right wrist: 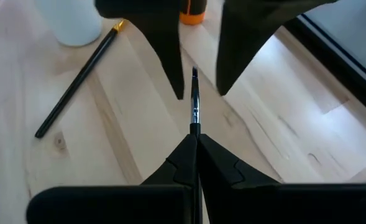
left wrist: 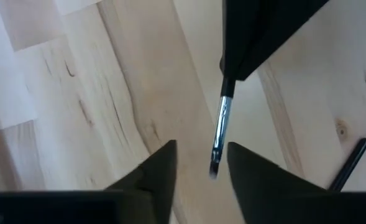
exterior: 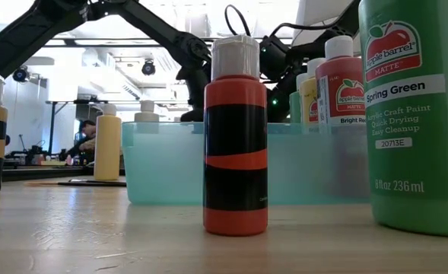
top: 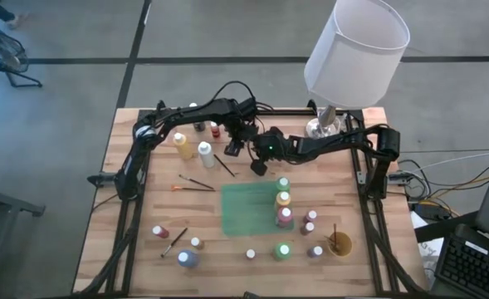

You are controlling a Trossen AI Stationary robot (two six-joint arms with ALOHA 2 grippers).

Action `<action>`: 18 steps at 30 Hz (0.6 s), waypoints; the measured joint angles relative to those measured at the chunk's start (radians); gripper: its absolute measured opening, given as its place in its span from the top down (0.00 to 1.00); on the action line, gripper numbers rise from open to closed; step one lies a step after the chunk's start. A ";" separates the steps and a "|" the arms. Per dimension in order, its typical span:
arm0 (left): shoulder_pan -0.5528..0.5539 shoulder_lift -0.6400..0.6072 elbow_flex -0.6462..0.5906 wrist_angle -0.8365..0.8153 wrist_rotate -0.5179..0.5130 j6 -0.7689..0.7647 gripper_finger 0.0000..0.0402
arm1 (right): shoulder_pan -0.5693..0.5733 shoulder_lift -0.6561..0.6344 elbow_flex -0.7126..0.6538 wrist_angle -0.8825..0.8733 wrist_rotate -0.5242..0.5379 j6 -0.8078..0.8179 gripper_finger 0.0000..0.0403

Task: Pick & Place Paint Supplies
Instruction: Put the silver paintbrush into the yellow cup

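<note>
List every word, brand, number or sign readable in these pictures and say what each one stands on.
"Apple Barrel MATTE", "Spring Green", "Acrylic Paint", "Quick Drying", "Easy Cleanup", "20713E", "8 fl oz 236 ml": green paint bottle, low view.
"Apple Barrel MATTE", "Bright Red" (cut off by the tub): red paint bottle, low view.
Label on the yellow paint bottle behind it: too small to read.
High view and both wrist views: no readable text.

Grey concrete floor (top: 61,108) around wooden table (top: 128,249), white-shaded lamp (top: 356,46) on the table's back right corner.
</note>
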 joint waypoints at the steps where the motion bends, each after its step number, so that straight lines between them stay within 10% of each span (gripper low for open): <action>1: 0.002 0.000 0.000 0.003 0.006 -0.004 0.71 | 0.000 0.000 0.000 0.004 0.000 0.003 0.98; 7: 0.012 0.000 0.000 0.002 0.070 -0.022 0.96 | -0.001 0.000 0.000 0.017 0.009 0.000 0.98; 18: 0.019 0.001 0.000 -0.006 0.093 -0.023 0.98 | -0.001 -0.004 0.000 0.024 0.001 -0.004 0.98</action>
